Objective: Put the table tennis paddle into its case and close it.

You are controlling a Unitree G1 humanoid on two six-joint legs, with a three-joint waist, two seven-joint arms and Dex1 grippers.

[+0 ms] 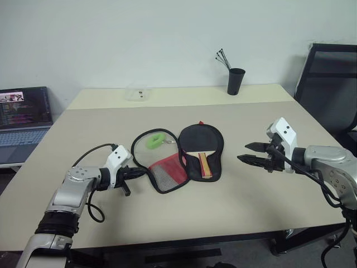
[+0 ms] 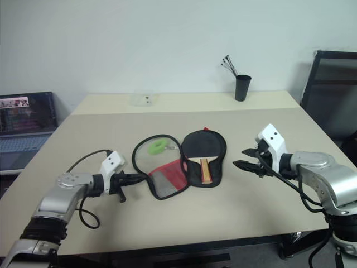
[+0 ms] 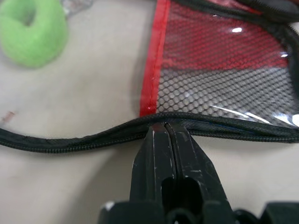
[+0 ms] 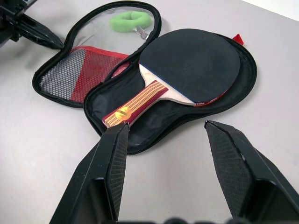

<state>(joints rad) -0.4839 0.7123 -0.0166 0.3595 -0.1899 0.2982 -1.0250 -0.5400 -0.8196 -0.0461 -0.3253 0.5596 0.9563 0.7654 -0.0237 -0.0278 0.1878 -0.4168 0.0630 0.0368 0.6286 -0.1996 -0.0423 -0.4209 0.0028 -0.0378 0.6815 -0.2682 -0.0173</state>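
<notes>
Green ring (image 1: 154,140) lies in open case (image 1: 167,173); left claw (image 1: 129,175) closed on its rim, right claw (image 1: 252,153) open.

An office or lab room, by the look of it: a long beige bench (image 1: 251,184) stands against a plain white wall. On a side desk at the left an open laptop (image 1: 22,120) shows lit windows. A black mesh office chair (image 1: 329,84) sits at the right, and a black cup (image 1: 236,81) holding cable ties stands at the bench's far edge.
</notes>
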